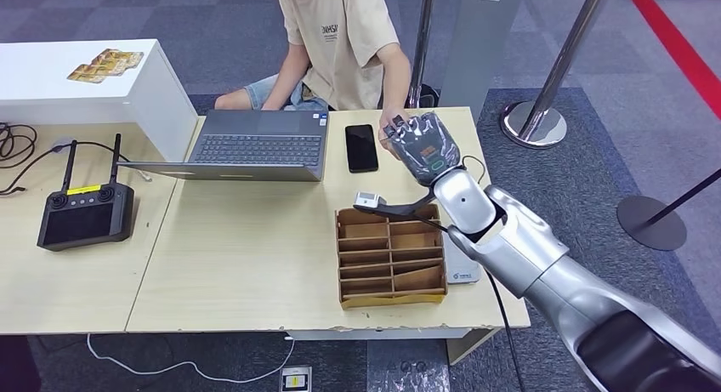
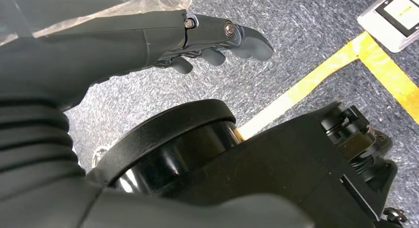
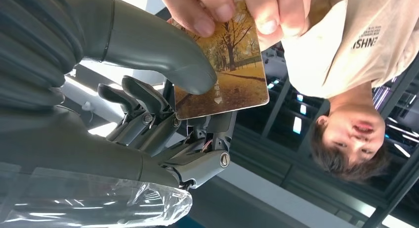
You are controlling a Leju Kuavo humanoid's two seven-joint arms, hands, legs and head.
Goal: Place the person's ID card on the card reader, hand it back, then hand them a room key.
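Pressed under the thick grey thumb (image 3: pixel 163 55) of the right hand (image 3: pixel 148 114), a card (image 3: pixel 225 65) printed with autumn trees lay against the darker fingers (image 3: pixel 138 97), which curled up behind it. At the same card's other end the person's hand (image 3: pixel 237 10) pinched it too, so both held it at once. That shared grip was plain from the right wrist; from the head, the right hand (image 1: pixel 422 145) was seen from its back, raised over the far edge of the table (image 1: pixel 255 256) and meeting the person's hand (image 1: pixel 393 120), with the card itself hidden. Near it lay a black phone (image 1: pixel 361 147) beside an open laptop (image 1: pixel 255 145). Closer to the robot stood a brown divided box (image 1: pixel 391 256), with a white card reader (image 1: pixel 463 269) just beside it under the silver arm. From the left wrist, the left hand (image 2: pixel 212 40) hung over grey carpet, its fingers held open and holding nothing.
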